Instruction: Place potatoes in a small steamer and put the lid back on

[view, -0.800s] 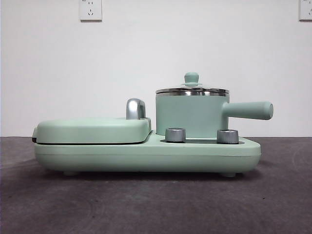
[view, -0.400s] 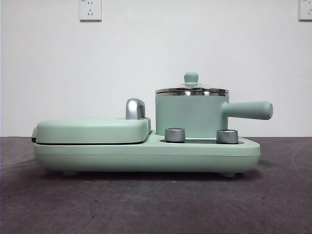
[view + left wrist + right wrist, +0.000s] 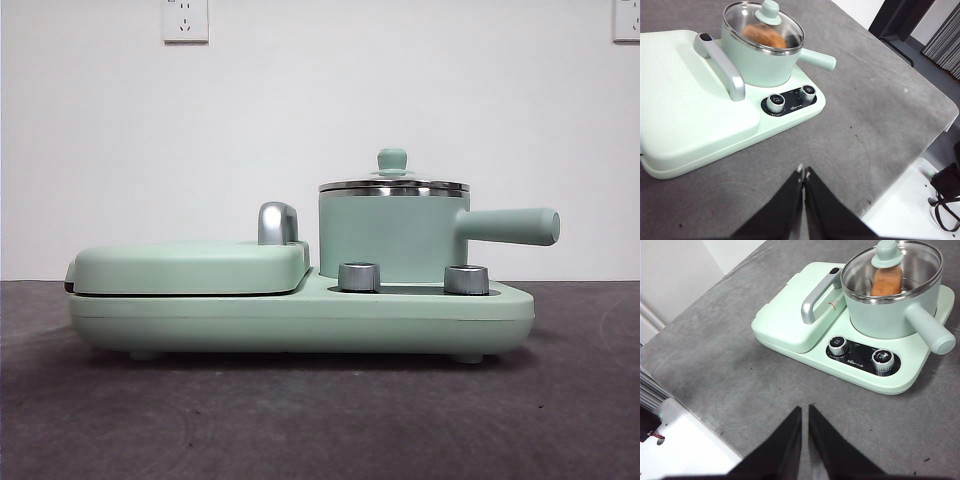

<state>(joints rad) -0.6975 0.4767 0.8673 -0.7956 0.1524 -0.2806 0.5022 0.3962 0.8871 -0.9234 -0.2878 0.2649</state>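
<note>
the small steamer (image 3: pixel 393 235) is a mint-green cylinder with a bright steel rim and a straight mint-green side handle (image 3: pixel 512 226); it stands on the mint-green cooker base (image 3: pixel 300 320), just behind two chrome dials (image 3: pixel 360 276). the lid (image 3: pixel 763 25), clear glass in a steel ring with a small mint-green knob (image 3: pixel 889 252), sits flat on the pot's rim. through the glass the potato (image 3: pixel 887 281) shows as an orange-brown, matte, slightly bumpy lump resting inside the pot. beside the steamer lies the flat griddle cover (image 3: pixel 685 95) with its chrome handle (image 3: pixel 816 296), closed.

the left tool (image 3: pixel 803 174) hangs over the grey bench (image 3: pixel 865 115), well apart from the cooker, its two black jaws pressed together and holding nothing; the steamer lies ahead of it beyond the dials. the right tool (image 3: pixel 804 410) also hangs over bare bench, well clear of the base, its jaws nearly together with only a thin gap and nothing between them; the steamer lies ahead of it, past the dial panel (image 3: pixel 862 354).
</note>
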